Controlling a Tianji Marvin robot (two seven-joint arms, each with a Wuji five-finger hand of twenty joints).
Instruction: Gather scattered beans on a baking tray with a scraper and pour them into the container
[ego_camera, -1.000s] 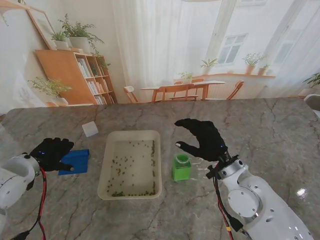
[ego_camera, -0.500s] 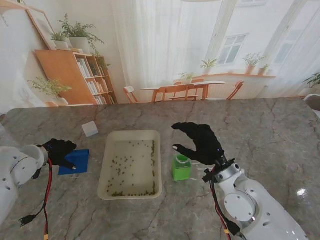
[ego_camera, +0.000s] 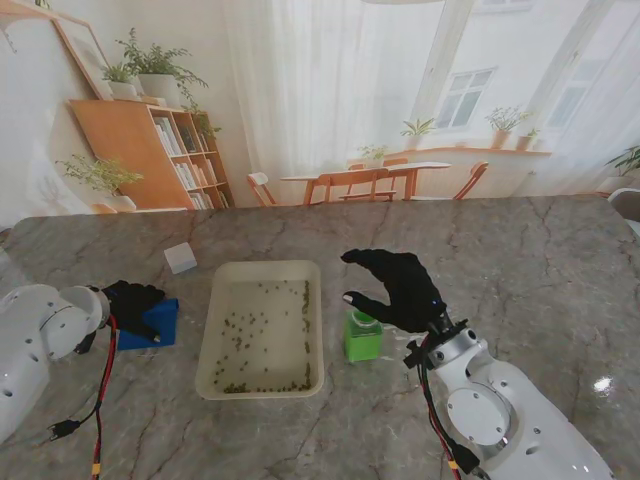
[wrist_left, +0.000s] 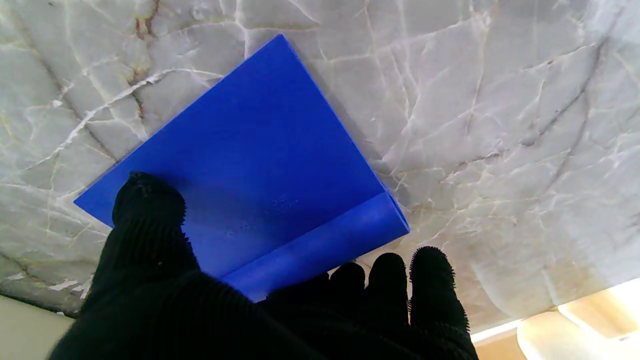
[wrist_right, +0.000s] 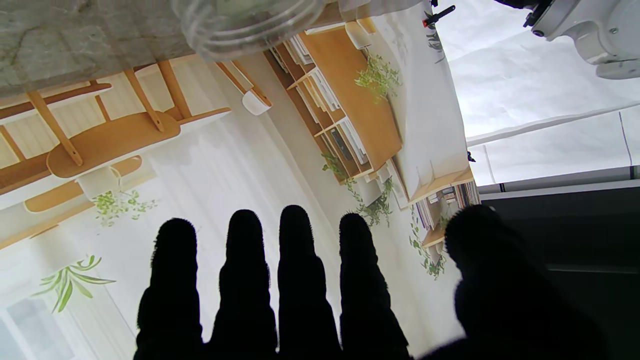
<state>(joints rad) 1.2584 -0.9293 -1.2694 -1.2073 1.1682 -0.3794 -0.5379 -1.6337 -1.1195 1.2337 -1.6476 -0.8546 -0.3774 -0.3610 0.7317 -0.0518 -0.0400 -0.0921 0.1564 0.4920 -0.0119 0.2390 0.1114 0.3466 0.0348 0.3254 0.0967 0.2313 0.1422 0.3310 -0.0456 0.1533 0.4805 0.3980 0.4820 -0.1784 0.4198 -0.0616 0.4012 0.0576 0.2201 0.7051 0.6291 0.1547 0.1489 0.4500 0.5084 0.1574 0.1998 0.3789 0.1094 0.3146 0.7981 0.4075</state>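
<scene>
Compared with a second ago, my left hand has slid rightward onto the blue scraper while its forearm moved inward, and my right hand has drifted slightly left to hover over the green container; by my reading the task is still at its pick-up step, with no gathering begun. In the left wrist view the thumb presses on the scraper's flat face and the other fingertips curl just past its thick edge, so the hand touches the tool but has not clamped it; the scraper lies flat on the table, left of the baking tray. The beans lie scattered across the tray floor, with a row along the edge nearer to me. The right hand is spread, fingers apart, holding nothing; it does not touch the container, which stands just right of the tray.
</scene>
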